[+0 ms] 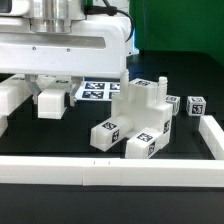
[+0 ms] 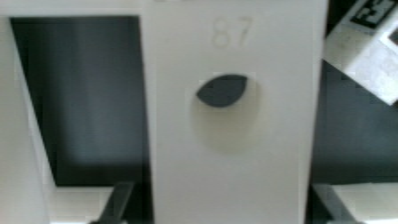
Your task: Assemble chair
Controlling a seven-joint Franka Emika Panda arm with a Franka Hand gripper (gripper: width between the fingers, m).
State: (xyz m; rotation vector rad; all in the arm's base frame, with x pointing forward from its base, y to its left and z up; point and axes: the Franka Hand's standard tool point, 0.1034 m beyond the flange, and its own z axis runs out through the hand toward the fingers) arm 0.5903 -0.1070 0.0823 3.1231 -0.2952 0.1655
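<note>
So far: early to middle stage, as I judge it. No finished chair stands anywhere, and the parts are spread over the black surface [image 1: 60, 135].
Side frame: the biggest piece in play is a white side frame [image 2: 231, 150] with a dark oval hole in its bar. It is not joined to anything that I can see.
Seat block: the chunky seat block [image 1: 143, 105] sits toward the exterior view's right, with two upright stubs on top. Two tagged blocks [image 1: 110, 133] lie against or just beside its front; I cannot tell whether they are joined to it.
Cubes: two small tagged cubes [image 1: 195, 103] lie loose just beside the seat block, on the exterior view's right.
Left to do: bringing frame, seat and cubes together, which looks like most of the job.
Claw: the claw [image 1: 50, 82] is partly closed on the frame's bar. In the wrist view its dark fingertips [image 2: 121, 205] flank the bar on both sides, so the bar looks gripped.
Frame to claw: the bar runs between the jaws, directly under the wrist.
Seat to claw: well apart, off to the exterior view's right, with the marker board [image 1: 97, 90] lying roughly between them.
</note>
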